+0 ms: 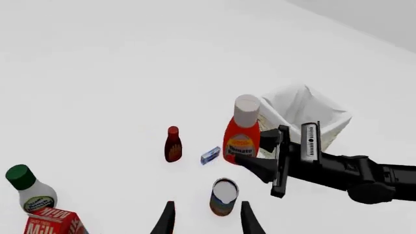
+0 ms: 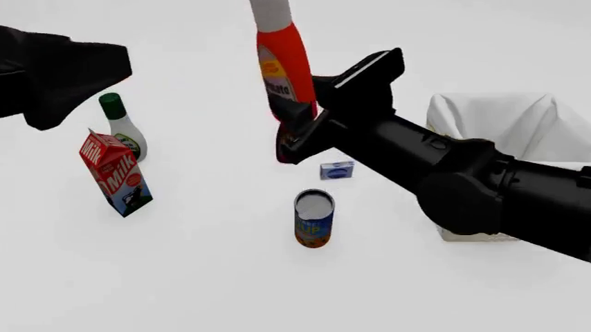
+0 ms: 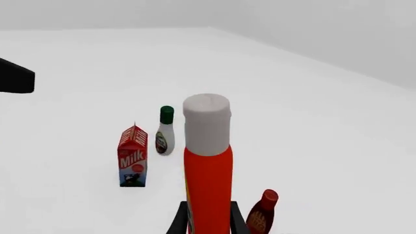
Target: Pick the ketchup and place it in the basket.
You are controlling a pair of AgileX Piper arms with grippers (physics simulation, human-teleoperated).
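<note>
The right gripper (image 3: 208, 222) holds the ketchup (image 2: 284, 66) between its jaws; the frame crops the cap. The right arm hides part of the basket (image 2: 480, 114). The left gripper (image 1: 206, 219) jaws stand apart above the plain white worktop (image 2: 185, 277).

The ketchup (image 2: 284, 59) is a bright red-orange squeeze bottle with a tall white-grey cap and a yellow-orange label with dark lettering. It stands upright at the top centre of the front view, lifted clear of the desk, gripped low on its body by the right end effector (image 2: 293, 123). The basket (image 2: 461, 111) sits at the right edge of that view, square and woven, its white cloth lining folded over the rim; nothing shows inside it. The bottle is well apart from it, to its left.
</note>
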